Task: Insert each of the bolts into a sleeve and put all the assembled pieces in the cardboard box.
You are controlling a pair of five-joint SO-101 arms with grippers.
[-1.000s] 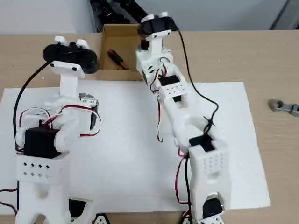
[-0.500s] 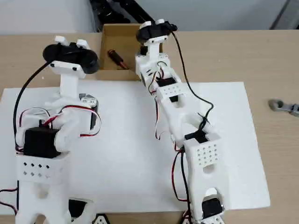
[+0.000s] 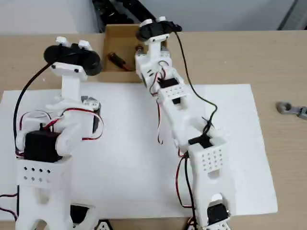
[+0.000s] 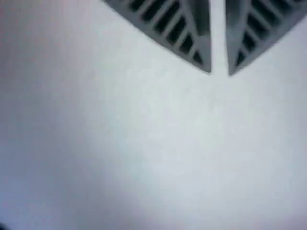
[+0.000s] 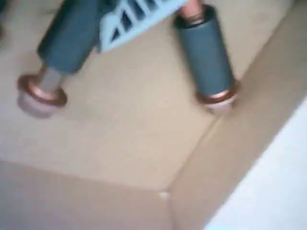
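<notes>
Left gripper (image 4: 218,71), far left over the white sheet (image 4: 144,158), is nearly closed and empty. Right gripper (image 5: 136,19) hangs inside the far box (image 5: 249,124) beside two pieces (image 5: 206,57); I cannot tell its grip.

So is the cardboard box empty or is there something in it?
Not empty. One assembled piece lies beside the wall of the cardboard box, and a second piece is inside too.

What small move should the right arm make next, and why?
Probably lift the right gripper straight up out of the cardboard box: both assembled pieces seem to lie on its floor, one beside the wall.
</notes>
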